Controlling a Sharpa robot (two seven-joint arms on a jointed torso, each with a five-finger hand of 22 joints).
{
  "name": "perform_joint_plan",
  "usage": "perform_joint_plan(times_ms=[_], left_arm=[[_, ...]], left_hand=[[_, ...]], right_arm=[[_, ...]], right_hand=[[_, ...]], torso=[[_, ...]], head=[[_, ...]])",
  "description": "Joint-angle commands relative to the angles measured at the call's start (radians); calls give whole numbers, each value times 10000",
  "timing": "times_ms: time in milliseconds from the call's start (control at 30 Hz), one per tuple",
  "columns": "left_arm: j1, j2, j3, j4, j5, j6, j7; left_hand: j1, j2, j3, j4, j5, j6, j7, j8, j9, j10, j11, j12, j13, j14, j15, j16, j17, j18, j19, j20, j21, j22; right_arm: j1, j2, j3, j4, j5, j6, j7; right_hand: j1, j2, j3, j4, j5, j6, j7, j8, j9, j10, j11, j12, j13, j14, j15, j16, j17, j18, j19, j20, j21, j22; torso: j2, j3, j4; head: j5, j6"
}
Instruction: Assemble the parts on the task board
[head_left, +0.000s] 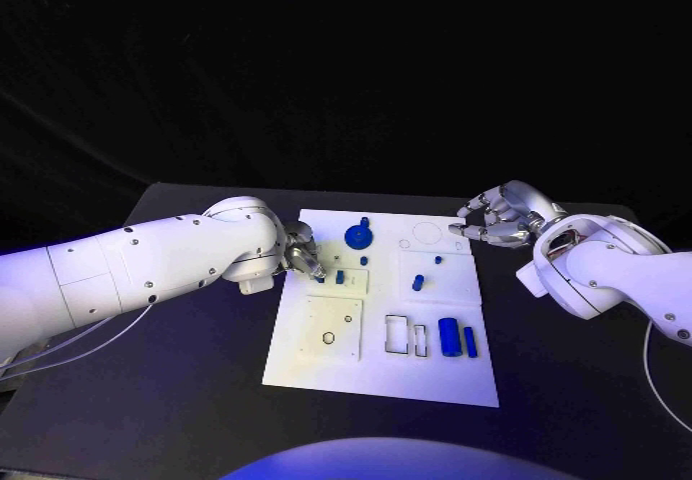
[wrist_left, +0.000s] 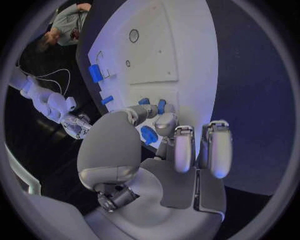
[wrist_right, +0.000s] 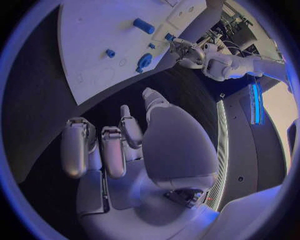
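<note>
task board (head_left: 433, 375), the white plate, lies in the middle of the black tabletop (head_left: 188, 400), its long side running from near to far, and the blue parts are spread over it so each sits by the recess it seems meant for: a round blue disc (head_left: 358, 236) toward the far left corner, a small peg (head_left: 418, 283) near the middle, and a blue cylinder (head_left: 449, 336) with a slimmer blue bar (head_left: 470, 342) just beside it toward the near right, next to two outlined rectangular slots (head_left: 397, 335). the left hand (head_left: 304, 256) is down at the board's left edge, fingers curled over a small raised block, and the left wrist view shows a small blue part (wrist_left: 149, 135) pinched between its fingertips (wrist_left: 164, 121), with two more small blue pieces (wrist_left: 154, 104) on the board touching or just beyond them; my guess is that it is holding the part tilted low so as to seat it in that block. the right hand (head_left: 500, 217) hangs above the tabletop just off the board's far right corner, fingers curled shut, grasping nothing, likely parked clear so the left has room. from the right hand the cylinder and bar lie well nearer and to the left; the disc is across the board.
</note>
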Motion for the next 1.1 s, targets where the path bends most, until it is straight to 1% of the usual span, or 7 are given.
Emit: perform_joint_plan(times_ms=[33,300,433,533,667,833,1100], left_arm=[[-14,48,-6,17,-9,214,-40],[-14,89,-6,-54,-7,318,-92],[-14,123,-6,-95,-1,401,-128],[-15,152,-7,-134,1,431,-147],[-15,186,-8,-181,2,443,-166],[-15,221,-8,-224,3,454,-192],[-15,243,-8,-282,2,453,-224]], left_hand=[[-52,77,1237,-1330,67,308,-249,89,242,72,30,52,-6,1057,-74,36,2635,-143,681,-61,-5,2335],[-233,20,1160,-1324,127,367,-267,153,233,98,28,42,-40,1057,-85,36,2635,-144,682,-70,-5,2338],[-528,-70,915,-1205,8,427,-334,203,196,137,-6,28,-89,1057,-122,36,2635,-145,685,-97,-5,2344],[-708,-124,682,-1069,-232,451,-404,194,130,145,-53,23,-112,1057,-161,36,2635,-142,677,-129,-21,2339],[-843,-159,491,-921,-348,493,-436,181,68,143,-79,29,-120,1057,-188,36,2635,-145,685,-157,-15,2347],[-956,-180,286,-739,-644,581,-470,174,-16,149,-104,48,-122,1057,-219,36,2635,-144,685,-187,-19,2349],[-1053,-233,123,-585,-818,633,-478,162,-80,148,-111,57,-129,1057,-235,36,2635,-146,689,-207,-19,2353]], right_arm=[[-7,0,0,11,-59,77,54],[-8,-5,0,10,-59,73,59],[-8,-7,0,7,-58,71,61],[-8,-6,0,6,-58,70,64],[-9,-7,0,4,-57,68,67],[-9,-3,0,-1,-52,67,71],[-10,-6,0,-5,-47,54,75]], right_hand=[[-46,9,44,-3,59,-28,-44,55,12,-53,9,-32,-17,763,-94,-35,1450,135,-51,7,-31,1181],[-69,5,67,2,72,-27,-45,65,22,-57,7,-44,-34,763,-96,-40,1443,139,-56,4,-52,1172],[-183,1,54,16,-75,-34,-46,77,35,-54,9,-50,-49,764,-96,-43,1444,137,-48,3,-56,1177],[-210,-1,50,16,-121,-38,-45,80,38,-53,8,-51,-51,761,-96,-48,1432,139,-52,2,-67,1172],[-241,-1,45,15,-179,-41,-47,85,44,-50,9,-49,-53,763,-96,-46,1440,139,-50,2,-71,1172],[-272,1,38,18,-226,-45,-46,88,48,-59,9,-62,-70,759,-96,-55,1420,141,-54,2,-82,1168],[-309,1,26,19,-276,-49,-46,92,52,-63,9,-70,-82,761,-96,-53,1428,144,-57,2,-95,1162]], torso=[[-3,3,4],[1,5,-3],[6,4,4],[1,3,-1],[3,3,-5],[1,6,-6],[-2,4,1]], head=[[1,-14],[3,-33],[1,-34],[1,-38],[-6,-50],[-18,-63],[-23,-81]])
